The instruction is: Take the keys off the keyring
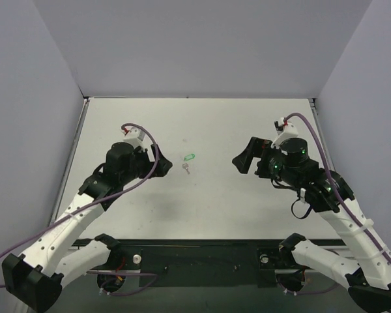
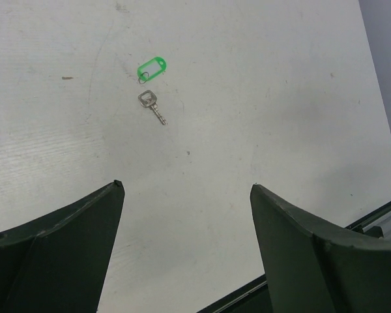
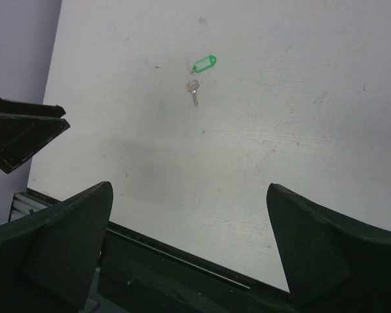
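Note:
The keyring is a small green oval tag with a little ring, lying flat on the white table. The silver key lies just below it, and a small gap appears to separate the two. In the left wrist view the keyring and key lie well ahead of my left gripper, which is open and empty. My right gripper is also open and empty, far back from the keyring and key. From above, the left gripper sits left of the pair and the right gripper to their right.
The white table is walled by grey panels at the back and sides. A black rail runs along the near edge by the arm bases. The left arm's fingers show at the left edge of the right wrist view.

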Controlling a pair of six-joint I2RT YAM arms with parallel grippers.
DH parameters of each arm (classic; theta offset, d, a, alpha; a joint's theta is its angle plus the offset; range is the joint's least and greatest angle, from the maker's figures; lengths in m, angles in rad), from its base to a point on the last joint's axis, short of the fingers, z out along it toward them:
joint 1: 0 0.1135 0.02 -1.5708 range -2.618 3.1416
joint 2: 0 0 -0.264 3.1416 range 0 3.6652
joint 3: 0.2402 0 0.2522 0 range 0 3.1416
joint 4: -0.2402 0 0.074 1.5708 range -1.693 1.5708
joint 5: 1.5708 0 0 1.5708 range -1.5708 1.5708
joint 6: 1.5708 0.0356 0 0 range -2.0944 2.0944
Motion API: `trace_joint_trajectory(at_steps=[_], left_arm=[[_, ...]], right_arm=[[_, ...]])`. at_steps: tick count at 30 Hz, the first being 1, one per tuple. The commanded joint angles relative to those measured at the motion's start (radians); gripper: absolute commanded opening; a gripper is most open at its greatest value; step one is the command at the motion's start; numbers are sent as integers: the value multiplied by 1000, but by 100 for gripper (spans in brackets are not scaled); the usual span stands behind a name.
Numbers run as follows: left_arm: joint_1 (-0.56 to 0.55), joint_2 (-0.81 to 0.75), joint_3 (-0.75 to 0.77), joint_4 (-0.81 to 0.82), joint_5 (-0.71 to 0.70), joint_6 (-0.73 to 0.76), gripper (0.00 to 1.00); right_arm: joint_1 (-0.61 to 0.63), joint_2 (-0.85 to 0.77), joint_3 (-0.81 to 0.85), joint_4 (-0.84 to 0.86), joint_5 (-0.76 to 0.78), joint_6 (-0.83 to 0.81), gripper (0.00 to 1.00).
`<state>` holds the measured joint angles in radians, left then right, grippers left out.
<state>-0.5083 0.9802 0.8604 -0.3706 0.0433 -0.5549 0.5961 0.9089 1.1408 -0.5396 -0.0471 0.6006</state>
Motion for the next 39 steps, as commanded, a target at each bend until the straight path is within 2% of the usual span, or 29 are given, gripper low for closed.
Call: trace_joint_trajectory(at_steps=[1,6,14,20,39], left_arm=[[5,-130,-34,-34,-25,45,89],[5,-270,-80,-85,-31,70,91],[4,-460,-124,-188,-74,78,94],[4,-502,-78,-264,-117,134,96],[7,-529,-101,-229,-120,147,97]], right_arm=[[4,-51,59,33,44,-10,100],[2,-73,57,72,44,27,100],[-12,-146,-62,87,216,110,100],[-24,-189,-133,23,254,76,99],[-25,-419,-338,-57,187,137,97]])
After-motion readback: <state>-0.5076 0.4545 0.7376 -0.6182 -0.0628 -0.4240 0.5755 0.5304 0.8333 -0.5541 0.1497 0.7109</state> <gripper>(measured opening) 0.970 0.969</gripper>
